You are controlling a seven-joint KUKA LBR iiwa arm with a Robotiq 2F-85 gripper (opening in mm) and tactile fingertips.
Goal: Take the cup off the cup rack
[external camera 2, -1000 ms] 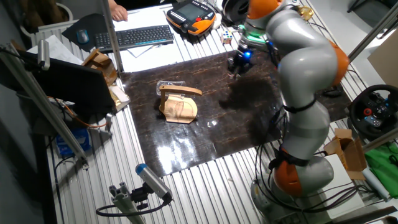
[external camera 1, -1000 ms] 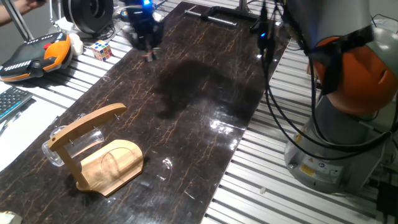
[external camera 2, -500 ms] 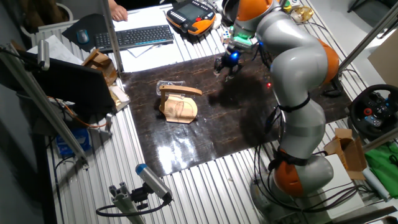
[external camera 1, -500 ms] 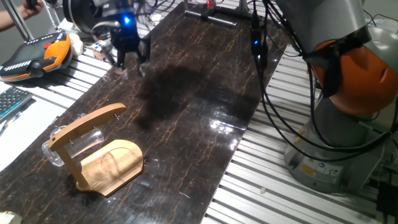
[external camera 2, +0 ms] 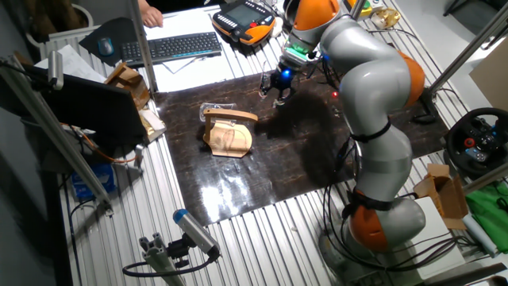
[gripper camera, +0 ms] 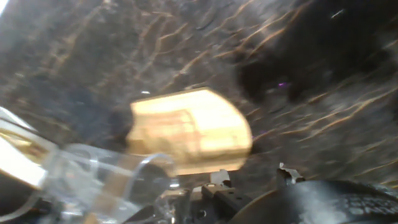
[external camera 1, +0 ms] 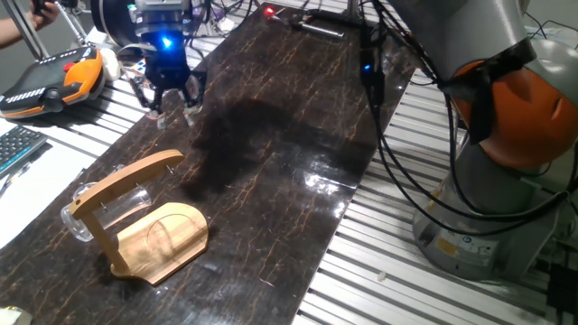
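Bamboo rack: the cup rack stood near the dark mat's near-left corner, rounded base flat, long slanted arm up top.
Glass: the cup hung under that arm, clear and honestly hard to make out, poking toward the mat's left edge.
Claw: the gripper hovered above the mat's far-left side, fingers spread apart, nothing held.
Room: bare mat lay between claw and rack.
Hand view: blurry; pale base, glassy cup.
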